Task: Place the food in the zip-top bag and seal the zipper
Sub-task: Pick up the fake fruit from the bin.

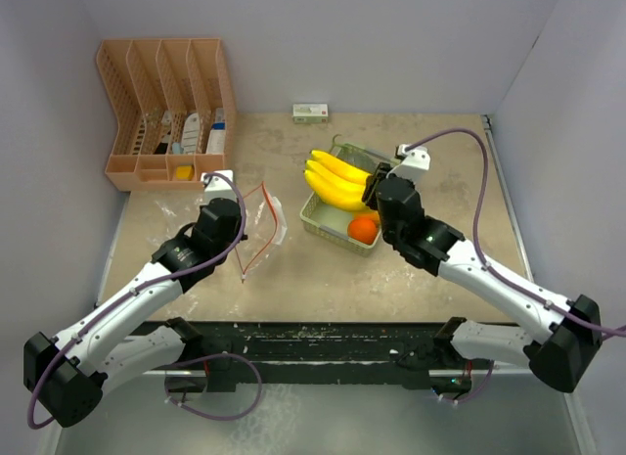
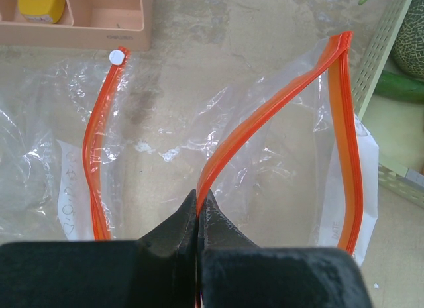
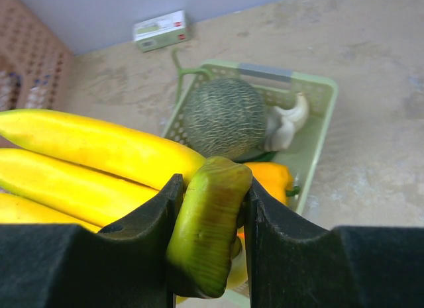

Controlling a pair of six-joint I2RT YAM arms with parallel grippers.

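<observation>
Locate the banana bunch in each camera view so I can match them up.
Top external: banana bunch right of centre, overlapping the green basket, stem in the right gripper.
Left wrist: not in it; only the basket wall at the right edge.
Right wrist: fills the left half, stem clamped by the gripper.
Shared landmark: the green basket.

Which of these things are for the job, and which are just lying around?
For the job: bag, bananas, melon, orange, cucumber, white piece.
Just lying around: basket, pink rack, small box.
</observation>
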